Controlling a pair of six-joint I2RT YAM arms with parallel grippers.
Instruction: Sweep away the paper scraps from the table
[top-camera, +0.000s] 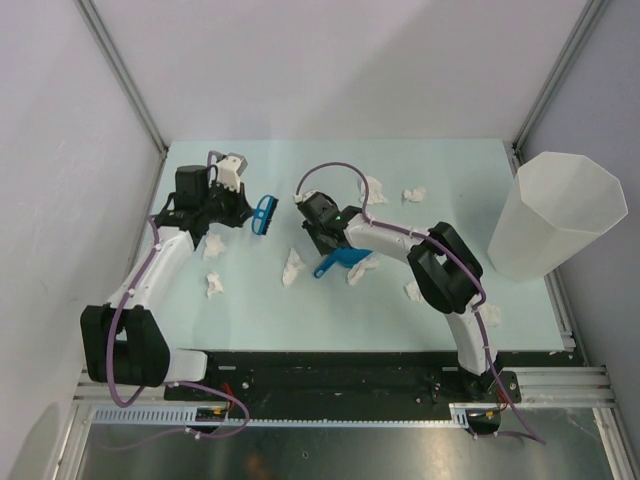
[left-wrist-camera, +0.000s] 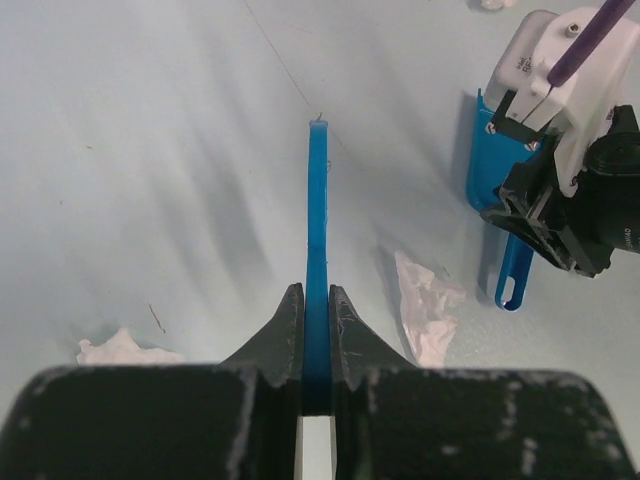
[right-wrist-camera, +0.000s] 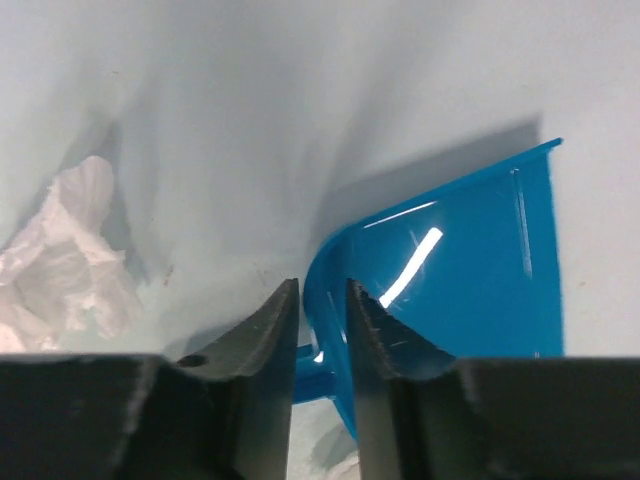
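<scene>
Left fingers (left-wrist-camera: 285, 335) were pinched narrow on a thin blue sweeping tool (left-wrist-camera: 317, 230), seen edge-on from the wrist cam and pointing straight ahead over the counter (left-wrist-camera: 150, 150). Whether its far end touched the surface couldn't be told. The right fingers (right-wrist-camera: 268, 330) were still partly open and closing, astride the curved back rim of a blue dustpan (right-wrist-camera: 470, 270) beside its handle, w/ the pan's open mouth facing away from them. That hold would likely brace the pan as a catcher while the other arm did the pushing.

From overhead, the two tools sat near mid-counter, apart, w/ the sweeper at left and the pan at right. The paper scraps (top-camera: 293, 266) lay scattered on the counter. One wad was just left of the pan and another sat against its right side. Two were by the left arm, two at the far side behind the right arm, and two more nearer the front by the right arm's elbow. None showed inside the pan, whose visible floor was bare, so the job looked barely begun.

A tall white bin (top-camera: 555, 215) stood at the counter's right edge, presumably the drop point. The wad btwn the tools looked the likeliest first target: a short push from the sweeper twd the pan.
</scene>
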